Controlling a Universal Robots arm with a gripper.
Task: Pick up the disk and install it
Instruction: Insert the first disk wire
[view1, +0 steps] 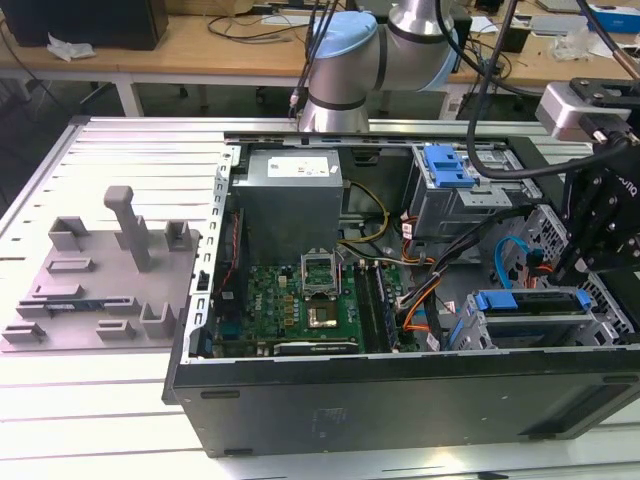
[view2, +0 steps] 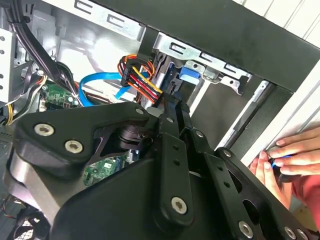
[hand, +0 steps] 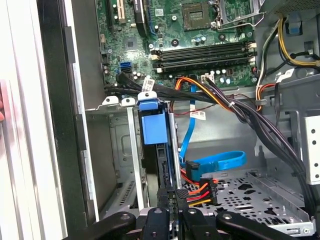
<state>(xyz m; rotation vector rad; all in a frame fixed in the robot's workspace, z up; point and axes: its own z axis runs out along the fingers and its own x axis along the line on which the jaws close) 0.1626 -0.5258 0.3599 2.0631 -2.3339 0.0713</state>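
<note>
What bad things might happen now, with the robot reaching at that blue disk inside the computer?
The pincer sits at the disk in its metal cage, right beside the red-and-yellow wire plug. It might snag or tug those wires. In the second wrist view, a person's hands are well away from the pincer, so they are not about to get bumped.
</note>
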